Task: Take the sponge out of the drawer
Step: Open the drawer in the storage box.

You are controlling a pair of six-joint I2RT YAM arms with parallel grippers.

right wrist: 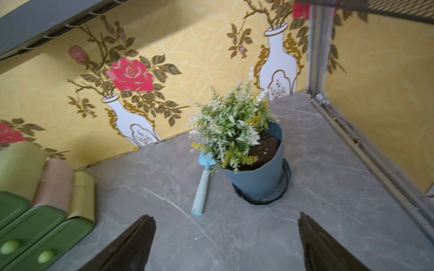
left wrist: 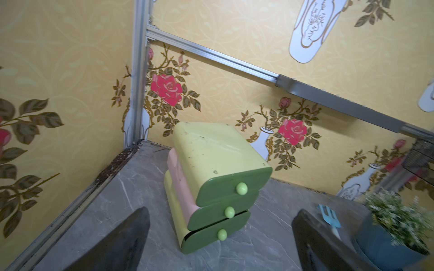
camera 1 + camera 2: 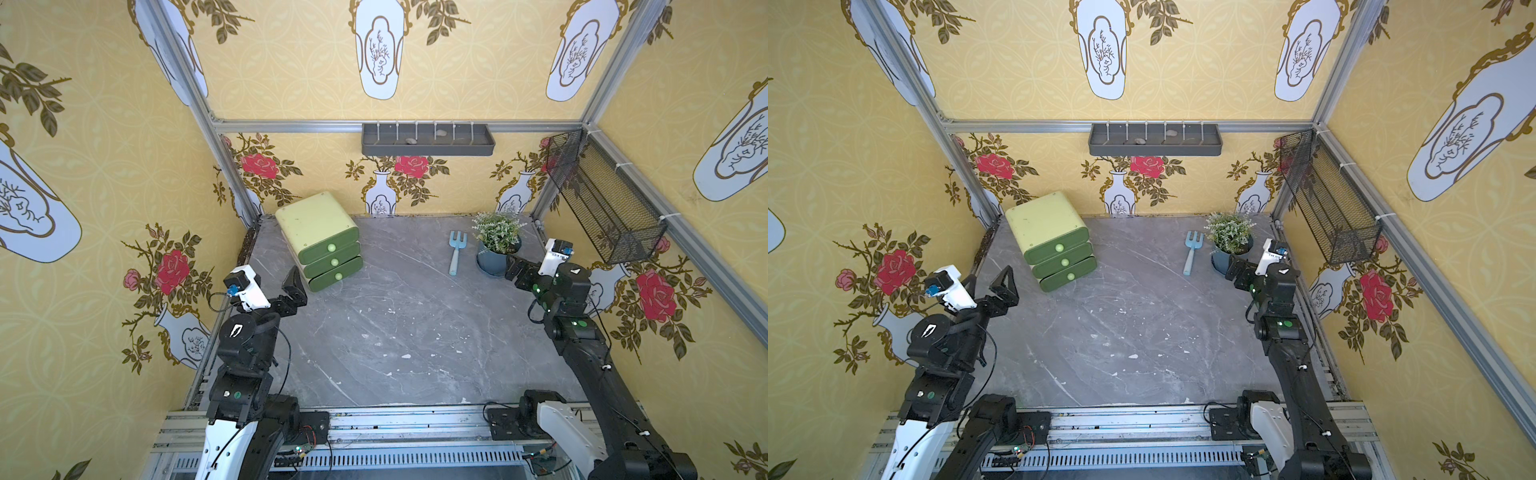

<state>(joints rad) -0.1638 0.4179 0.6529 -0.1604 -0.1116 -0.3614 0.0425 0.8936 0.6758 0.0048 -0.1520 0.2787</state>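
Observation:
A light green cabinet (image 3: 318,224) (image 3: 1048,220) (image 2: 216,150) stands at the back left of the table, with three stacked dark green drawers, each with a pale knob. The top two fronts look pushed in; a thin dark gap shows along the bottom drawer (image 2: 211,237). The sponge is hidden. My left gripper (image 3: 296,291) (image 3: 1004,291) (image 2: 223,212) hovers open just in front and left of the cabinet, holding nothing. My right gripper (image 3: 513,270) (image 3: 1235,270) (image 1: 226,217) is open and empty at the right, close beside the plant pot.
A blue pot with a plant (image 3: 496,245) (image 1: 253,164) sits at the back right, and a light blue garden fork (image 3: 456,251) (image 1: 200,187) lies just left of it. A black wire basket (image 3: 602,203) hangs on the right wall. A grey shelf tray (image 3: 428,145) is on the back wall.

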